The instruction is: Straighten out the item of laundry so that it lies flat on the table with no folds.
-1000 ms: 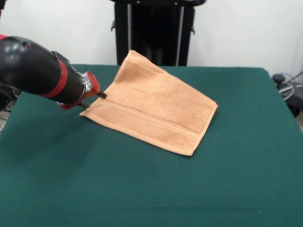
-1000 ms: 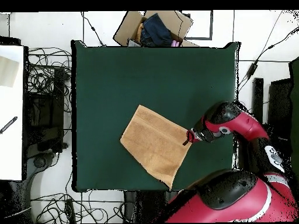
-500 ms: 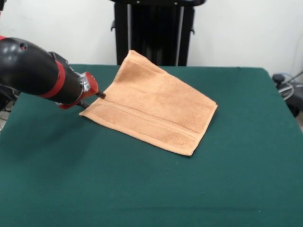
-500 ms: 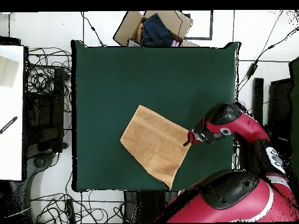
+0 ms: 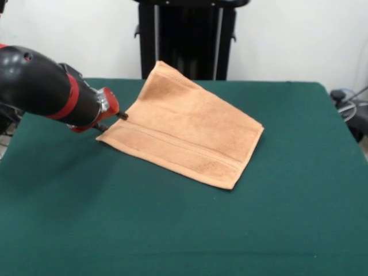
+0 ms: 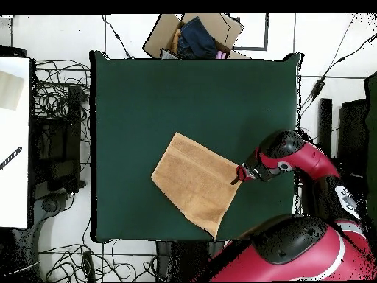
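Towel point(image 5: 183, 133) first: it is a light orange-tan cloth, and it sits on the green table point(image 5: 184, 230). It looks spread out with a woven stripe running near one hem. In the overhead view the towel point(image 6: 196, 182) is turned like a diamond. One corner reaches the table point(image 6: 147, 96) edge on the robot's side, and the rest lies toward the middle. In the front view that far corner looks lifted a bit at the back edge of the table (hard to be sure).

The red and black arm comes in low from one side. Its end effector point(image 5: 119, 115) is right at a side edge of the towel, touching it or just beside it. In the overhead view the end effector point(image 6: 237, 177) is at that same edge. Its tips are apart.
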Tool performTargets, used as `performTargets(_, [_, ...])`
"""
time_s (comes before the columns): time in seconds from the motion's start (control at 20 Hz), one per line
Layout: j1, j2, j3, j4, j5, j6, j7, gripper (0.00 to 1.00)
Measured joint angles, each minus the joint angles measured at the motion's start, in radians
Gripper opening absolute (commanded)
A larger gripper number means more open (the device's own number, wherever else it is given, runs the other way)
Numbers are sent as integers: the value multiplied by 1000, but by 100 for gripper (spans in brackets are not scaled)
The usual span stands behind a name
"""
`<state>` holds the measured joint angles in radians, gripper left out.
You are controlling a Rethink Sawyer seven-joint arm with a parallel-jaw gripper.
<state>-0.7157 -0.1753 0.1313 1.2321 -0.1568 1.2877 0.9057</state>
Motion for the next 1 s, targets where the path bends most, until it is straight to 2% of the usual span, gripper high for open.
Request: performTargets(1.0, [0,-10,0,7,-22,-15,0,100])
